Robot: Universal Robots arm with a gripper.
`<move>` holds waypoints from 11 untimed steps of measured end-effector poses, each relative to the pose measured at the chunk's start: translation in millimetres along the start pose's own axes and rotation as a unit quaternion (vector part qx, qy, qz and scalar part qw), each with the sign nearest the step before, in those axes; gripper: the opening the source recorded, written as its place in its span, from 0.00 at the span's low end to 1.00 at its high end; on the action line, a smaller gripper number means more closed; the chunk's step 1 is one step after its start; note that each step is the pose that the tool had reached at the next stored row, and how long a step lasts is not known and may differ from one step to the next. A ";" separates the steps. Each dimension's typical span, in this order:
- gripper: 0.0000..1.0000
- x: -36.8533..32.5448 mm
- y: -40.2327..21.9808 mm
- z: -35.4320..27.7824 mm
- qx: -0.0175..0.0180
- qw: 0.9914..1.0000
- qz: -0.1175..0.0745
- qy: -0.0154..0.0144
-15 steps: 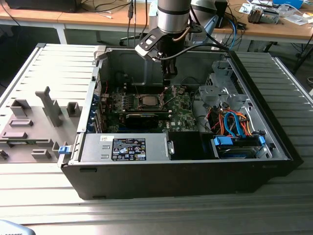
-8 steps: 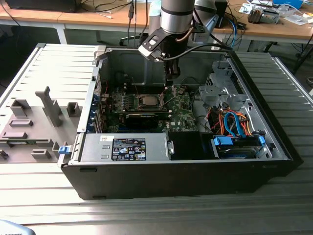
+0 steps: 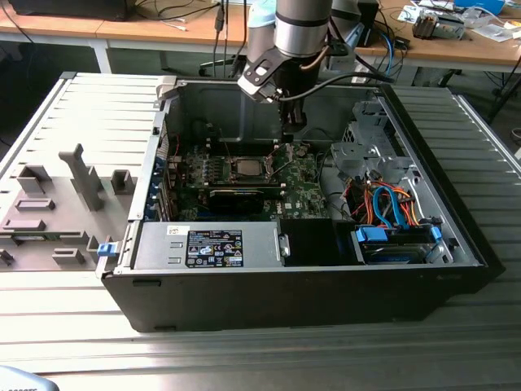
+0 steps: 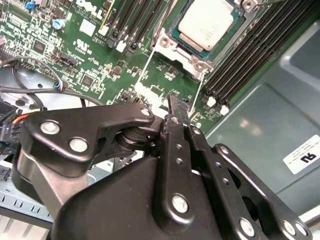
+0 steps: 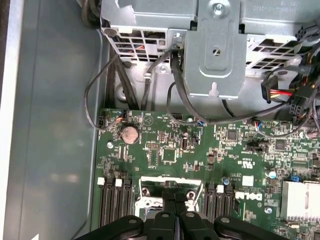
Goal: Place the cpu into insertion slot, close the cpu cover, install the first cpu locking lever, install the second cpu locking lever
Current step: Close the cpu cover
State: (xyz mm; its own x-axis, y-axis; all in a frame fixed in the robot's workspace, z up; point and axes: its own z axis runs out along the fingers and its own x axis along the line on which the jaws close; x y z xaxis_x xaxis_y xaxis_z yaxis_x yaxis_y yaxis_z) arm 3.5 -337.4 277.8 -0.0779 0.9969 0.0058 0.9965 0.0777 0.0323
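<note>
The cpu (image 3: 244, 169) (image 4: 206, 24), a silvery square chip, lies in the insertion slot on the green motherboard (image 3: 305, 189) (image 4: 100, 65) (image 5: 170, 145). The cpu cover (image 4: 174, 47), a thin silvery frame, stands open beside the chip. Two thin wire locking levers (image 4: 145, 70) (image 4: 198, 92) run out from the socket's corner. My gripper (image 3: 291, 122) (image 4: 175, 102) (image 5: 176, 197) hangs just above the board beside the socket's edge, between the two wires. Its black fingers are shut together with nothing visibly held. In the first wrist view the fingers cover most of the socket.
The open computer case holds a metal drive cage (image 3: 366, 155) (image 5: 215, 50), coloured cables (image 3: 391, 204) and a power supply (image 3: 216, 244). Long black memory slots (image 4: 240, 65) flank the socket, and the case wall (image 4: 260, 120) stands close by. A grey fixture tray (image 3: 57, 204) lies outside at the exterior view's left.
</note>
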 end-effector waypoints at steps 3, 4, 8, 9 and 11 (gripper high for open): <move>0.11 -0.2 2.3 0.3 0.000 1.000 0.000 0.000; 0.11 -0.3 3.2 0.4 0.000 1.000 0.000 0.000; 0.11 -0.5 6.1 0.8 0.000 1.000 0.000 0.000; 0.11 -0.6 6.9 0.9 0.000 1.000 0.000 0.000; 0.11 -0.7 9.2 1.2 0.000 1.000 0.000 0.000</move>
State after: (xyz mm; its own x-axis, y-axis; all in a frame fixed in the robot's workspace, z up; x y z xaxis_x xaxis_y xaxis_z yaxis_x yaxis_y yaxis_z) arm 12.7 -337.4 276.9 -0.0779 0.9969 0.0058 0.9965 0.0777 0.0323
